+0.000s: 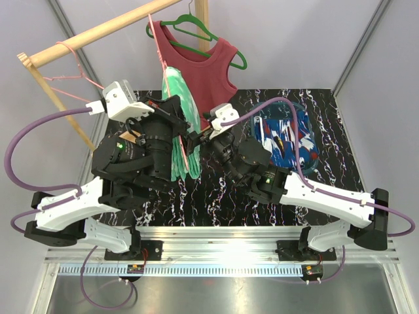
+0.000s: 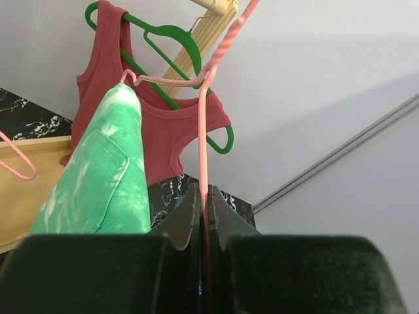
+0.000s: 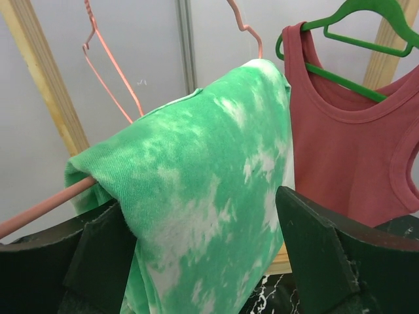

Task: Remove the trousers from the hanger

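The green-and-white tie-dye trousers (image 1: 177, 91) hang folded over a pink wire hanger (image 1: 157, 49) that tilts down from the wooden rail. My left gripper (image 1: 188, 122) is shut on the hanger's wire (image 2: 203, 144), which runs up between its jaws (image 2: 204, 203), with the trousers (image 2: 98, 183) to its left. My right gripper (image 1: 195, 145) is open, and its jaws (image 3: 203, 209) stand on either side of the trousers (image 3: 209, 176) draped over the hanger bar (image 3: 39, 206). The blue trousers with a red and white pattern (image 1: 285, 134) lie in a basket at the right.
A dark red tank top (image 1: 213, 65) hangs on a green hanger (image 1: 190, 26) just behind the trousers. A wooden rail (image 1: 98, 29) crosses the upper left with an empty pink hanger (image 1: 72, 65) on it. The table (image 1: 216, 196) is black marble-patterned.
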Controlling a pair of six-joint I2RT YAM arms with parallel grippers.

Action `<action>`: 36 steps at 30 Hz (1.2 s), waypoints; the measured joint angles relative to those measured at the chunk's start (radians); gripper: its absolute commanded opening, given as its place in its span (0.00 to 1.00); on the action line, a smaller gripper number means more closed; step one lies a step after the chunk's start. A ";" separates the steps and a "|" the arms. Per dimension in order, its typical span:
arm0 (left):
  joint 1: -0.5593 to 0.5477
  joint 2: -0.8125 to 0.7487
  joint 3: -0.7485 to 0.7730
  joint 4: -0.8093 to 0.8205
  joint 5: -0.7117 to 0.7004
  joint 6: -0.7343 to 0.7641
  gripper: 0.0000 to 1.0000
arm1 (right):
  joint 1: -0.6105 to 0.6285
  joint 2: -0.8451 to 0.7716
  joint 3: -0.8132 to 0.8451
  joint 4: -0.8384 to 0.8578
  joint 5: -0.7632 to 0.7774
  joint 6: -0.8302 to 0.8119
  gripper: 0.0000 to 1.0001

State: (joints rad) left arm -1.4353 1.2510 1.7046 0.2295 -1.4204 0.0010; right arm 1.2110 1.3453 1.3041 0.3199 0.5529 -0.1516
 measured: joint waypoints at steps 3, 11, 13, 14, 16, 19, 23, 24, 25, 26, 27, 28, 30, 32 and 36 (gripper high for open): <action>-0.002 0.000 0.000 0.006 -0.002 0.003 0.00 | 0.000 0.000 0.000 -0.005 -0.024 0.041 0.90; -0.003 -0.002 0.000 0.013 -0.016 0.021 0.00 | 0.000 0.041 0.000 -0.010 -0.050 0.101 0.91; -0.003 -0.005 0.000 0.012 -0.019 0.022 0.00 | 0.000 0.055 0.000 -0.011 -0.050 0.101 0.91; -0.003 -0.006 0.000 0.012 -0.020 0.022 0.00 | 0.000 0.060 0.000 -0.011 -0.050 0.101 0.91; -0.003 -0.011 0.000 0.011 -0.021 0.022 0.00 | 0.000 0.069 0.002 -0.012 -0.050 0.104 0.90; -0.003 -0.019 0.000 0.002 -0.022 0.013 0.00 | 0.000 0.077 0.010 -0.011 -0.049 0.099 0.90; -0.003 -0.032 0.002 -0.066 -0.020 -0.038 0.00 | 0.000 0.078 0.014 0.000 -0.033 0.028 0.83; -0.003 -0.035 0.004 -0.090 -0.019 -0.055 0.00 | 0.000 0.078 0.014 0.008 -0.022 -0.007 0.80; -0.003 -0.039 0.005 -0.118 -0.015 -0.073 0.00 | 0.000 0.078 0.014 0.016 -0.018 -0.042 0.79; -0.003 -0.042 0.006 -0.149 -0.010 -0.093 0.00 | 0.000 0.078 0.014 0.027 -0.016 -0.076 0.79; -0.003 -0.045 0.008 -0.178 -0.001 -0.113 0.00 | -0.002 0.078 0.014 0.036 -0.016 -0.110 0.75; -0.003 -0.049 0.008 -0.201 0.006 -0.129 0.00 | -0.003 0.078 0.014 0.043 -0.018 -0.135 0.72; -0.003 -0.056 0.013 -0.260 0.026 -0.164 0.00 | -0.010 0.075 0.012 0.058 -0.037 -0.188 0.68; -0.003 -0.057 0.031 -0.317 0.049 -0.189 0.00 | -0.021 0.065 0.005 0.061 -0.086 -0.233 0.65; -0.004 -0.043 0.101 -0.420 0.097 -0.220 0.00 | -0.035 0.035 -0.013 0.066 -0.209 -0.316 0.61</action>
State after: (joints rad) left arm -1.4395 1.2083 1.8061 -0.1905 -1.3235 -0.2192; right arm 1.1755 1.3808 1.2907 0.3855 0.3443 -0.4679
